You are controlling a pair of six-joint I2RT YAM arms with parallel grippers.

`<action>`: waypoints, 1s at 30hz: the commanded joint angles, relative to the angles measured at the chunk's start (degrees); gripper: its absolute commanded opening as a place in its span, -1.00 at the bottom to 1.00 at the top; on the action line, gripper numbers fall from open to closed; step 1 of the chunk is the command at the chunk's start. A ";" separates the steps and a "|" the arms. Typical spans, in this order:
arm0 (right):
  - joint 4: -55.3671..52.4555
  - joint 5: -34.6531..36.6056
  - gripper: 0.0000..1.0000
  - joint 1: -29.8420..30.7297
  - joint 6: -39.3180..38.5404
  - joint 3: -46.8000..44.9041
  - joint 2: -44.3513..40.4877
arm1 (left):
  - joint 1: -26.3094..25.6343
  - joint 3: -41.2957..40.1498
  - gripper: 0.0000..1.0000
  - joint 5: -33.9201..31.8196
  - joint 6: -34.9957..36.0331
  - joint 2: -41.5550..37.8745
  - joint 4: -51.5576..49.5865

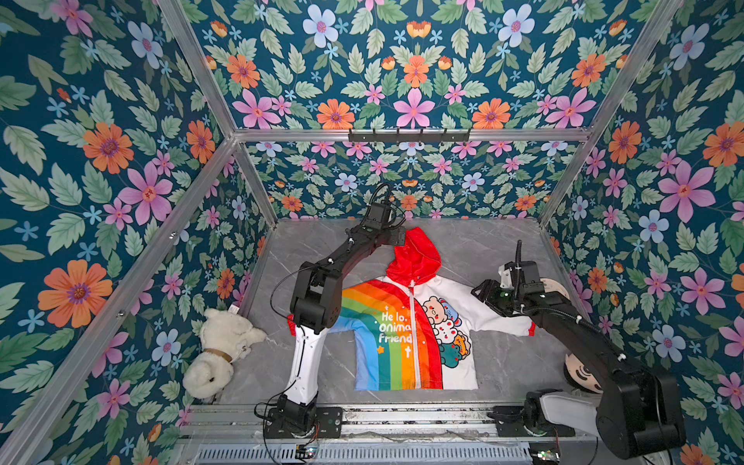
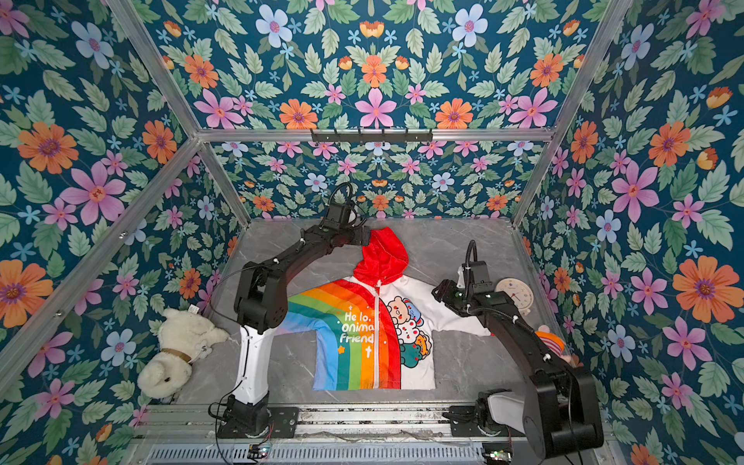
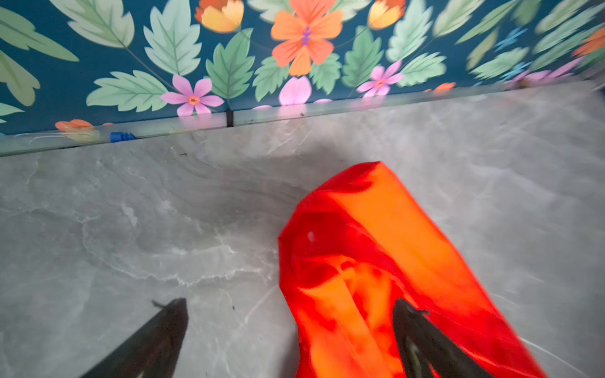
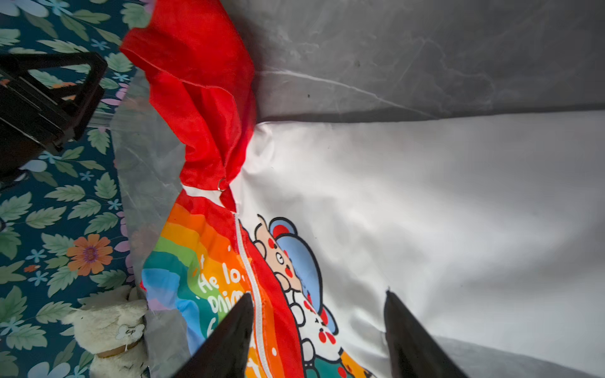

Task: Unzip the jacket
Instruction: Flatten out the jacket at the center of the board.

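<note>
**Nothing undone yet**

The jacket [image 1: 406, 334] lies flat, centre of the surface [image 1: 503, 249], red hood [image 1: 414, 257] toward the back edge. White zipper [image 1: 414, 342] closed up to the collar, so everything's left to do, I'd say. Left gripper [image 3: 290, 302] spread at the hood, right gripper [image 4: 318, 293] spread over the white half, both empty.

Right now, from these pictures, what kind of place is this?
Probably a staged robot test booth, not a real home: floral-printed walls on an aluminium frame, a left arm and right arm mounted on a rail, and a child's jacket laid out as a prop.
</note>
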 commanded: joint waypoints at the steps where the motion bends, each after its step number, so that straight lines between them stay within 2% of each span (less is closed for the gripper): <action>1: -3.30 1.40 0.28 0.08 0.04 -0.09 -3.36 | 0.55 -5.10 0.99 5.49 -5.70 -4.64 4.28; 8: -12.73 2.91 0.29 0.10 0.43 0.36 -8.75 | 0.99 -20.72 0.99 7.38 -10.88 -16.47 7.86; 14: -19.64 1.75 0.21 2.49 -1.23 0.51 -9.27 | 0.95 -33.85 0.99 6.31 -12.62 -28.08 9.93; 17: -18.39 -0.13 0.14 5.50 -0.82 -0.94 -9.28 | 0.91 -41.80 0.99 6.47 -14.56 -34.20 12.07; 21: -15.37 -0.29 -0.02 13.18 1.34 -2.57 -8.17 | -0.25 -52.40 0.98 6.39 -16.44 -40.79 13.95; 25: -11.24 1.19 -0.20 21.82 3.83 -3.76 -4.22 | -2.26 -61.67 0.77 5.62 -18.96 -45.99 15.95; 27: -9.32 2.17 -0.35 23.61 5.21 -3.82 -0.48 | -3.73 -64.74 0.77 4.97 -19.97 -47.45 16.93; 30: -5.56 2.61 -0.44 23.81 6.50 -3.03 4.76 | -6.64 -66.29 0.88 3.27 -21.06 -48.28 17.47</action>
